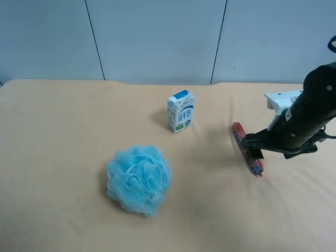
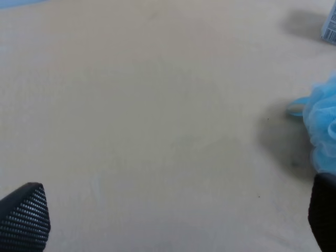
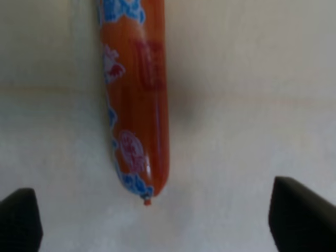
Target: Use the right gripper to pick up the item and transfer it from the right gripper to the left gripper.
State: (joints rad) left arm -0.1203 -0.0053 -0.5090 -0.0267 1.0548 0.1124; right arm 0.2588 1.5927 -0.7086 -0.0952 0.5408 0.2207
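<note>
Plainly nothing is done yet: the item lies on the desk at 4 o'clock from the carton, under the wide right hand, the left hand wide too, grasp and handover remaining.

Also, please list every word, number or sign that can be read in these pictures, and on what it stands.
milk carton: blue characters in a row across the front, apparently "纯牛奶"; its smaller print is too small to read.
Same carton, left wrist view: barcode lines at its corner, no digits legible.
item: red print and blue-white patches on the wrapper, too blurred to read.
bath pouf and table: no text.
</note>
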